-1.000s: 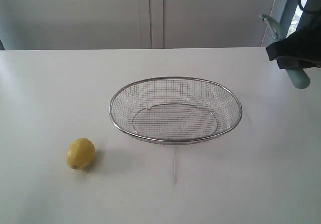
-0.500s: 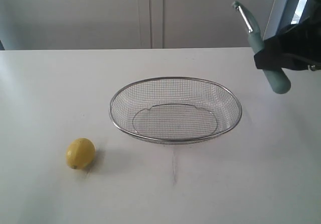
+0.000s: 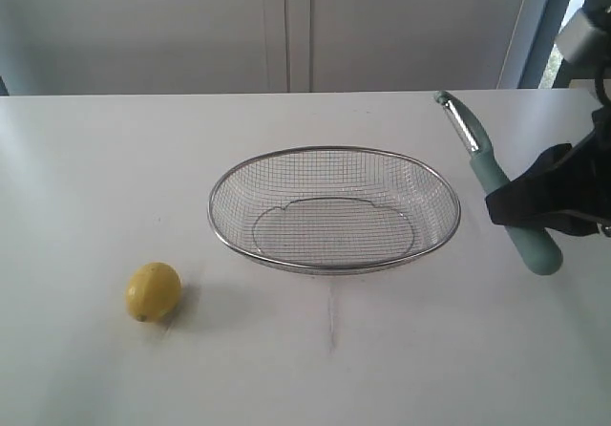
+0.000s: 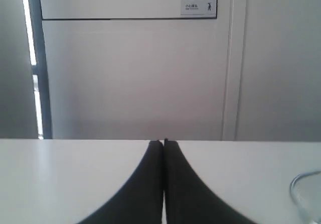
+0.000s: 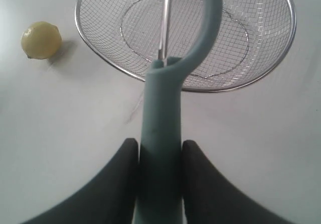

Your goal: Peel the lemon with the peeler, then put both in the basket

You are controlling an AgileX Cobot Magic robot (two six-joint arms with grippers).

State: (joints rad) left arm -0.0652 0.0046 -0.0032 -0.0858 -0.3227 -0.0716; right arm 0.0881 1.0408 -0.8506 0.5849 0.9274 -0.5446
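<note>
The yellow lemon (image 3: 153,291) lies on the white table at the front left, far from both grippers; it also shows in the right wrist view as the lemon (image 5: 41,40). The wire-mesh basket (image 3: 334,151) stands in the middle, nothing inside it. My right gripper (image 3: 520,204) is shut on the teal peeler (image 3: 489,163) by its handle, right of the basket, with the blade end tilted up and toward the basket. In the right wrist view the peeler (image 5: 160,108) points over the basket (image 5: 100,58). My left gripper (image 4: 163,142) is shut with nothing in it, and does not show in the exterior view.
A pale wall with cabinet panels runs behind the table's far edge. A blue-grey post (image 3: 544,25) stands at the back right. A bit of the basket rim (image 4: 301,181) shows in the left wrist view.
My right gripper has come down and inward from the upper right with the peeler, and now hangs just right of the basket. The lemon and basket have not moved.
</note>
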